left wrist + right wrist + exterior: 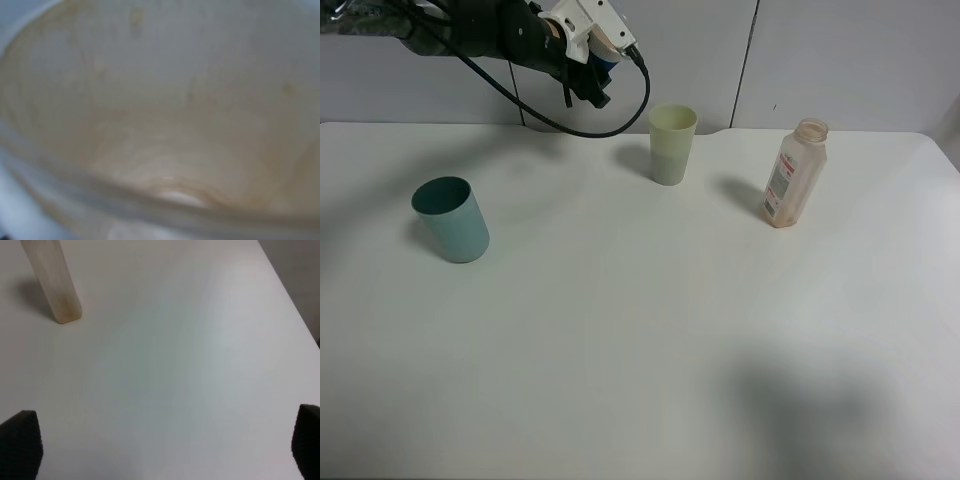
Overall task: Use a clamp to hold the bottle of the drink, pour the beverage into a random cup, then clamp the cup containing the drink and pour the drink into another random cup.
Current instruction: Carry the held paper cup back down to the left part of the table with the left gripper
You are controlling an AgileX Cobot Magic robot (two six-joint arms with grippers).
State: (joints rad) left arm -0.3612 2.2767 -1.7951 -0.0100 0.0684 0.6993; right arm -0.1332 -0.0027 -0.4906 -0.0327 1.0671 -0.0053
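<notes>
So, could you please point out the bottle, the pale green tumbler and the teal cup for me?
bottle (793, 177): exterior high view, on its labelled side wall.
pale green tumbler (671, 150): exterior high view, on the middle of its outer wall.
teal cup (455, 227): exterior high view, on its outer wall below the rim.

Three cups: teal (451, 219), green tumbler (672, 144), held cup (160, 125); one bottle (794, 172)
</notes>
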